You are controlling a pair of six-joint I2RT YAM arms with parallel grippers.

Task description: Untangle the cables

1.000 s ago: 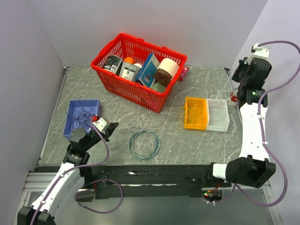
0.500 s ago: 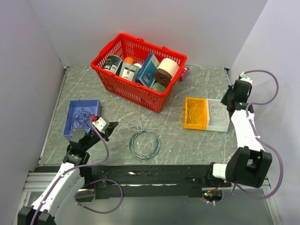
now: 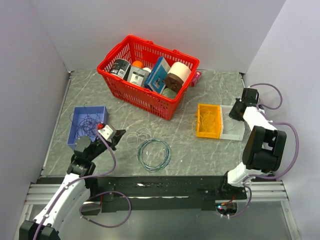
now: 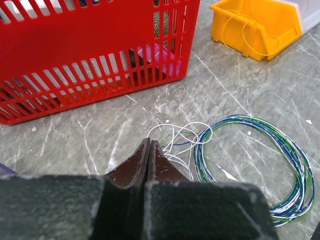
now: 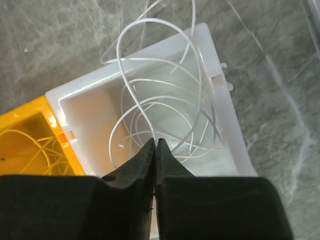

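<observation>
Thin white cables (image 5: 131, 83) lie looped in the white bin (image 5: 226, 120). My right gripper (image 5: 155, 141) hangs over that bin with its jaws pressed together, and one white strand runs up from between the tips. In the top view the right gripper (image 3: 235, 113) is at the bin's far right corner. More thin white cables (image 4: 186, 136) lie scribbled on the table just ahead of my left gripper (image 4: 150, 142), which is shut and holds nothing. Dark thin cables (image 3: 88, 121) lie in the blue bin (image 3: 76, 131). Yellowish cables (image 4: 250, 31) sit in the yellow bin (image 4: 272, 20).
A red basket (image 3: 131, 93) full of items stands at the back centre. A neat teal-green ring of cable (image 3: 154, 154) lies on the table right of the left gripper (image 3: 118, 138). The yellow bin (image 3: 209, 132) adjoins the white bin (image 3: 234, 134).
The right arm has swung down from high by the right wall to just over the white bin. The left arm has not moved.
</observation>
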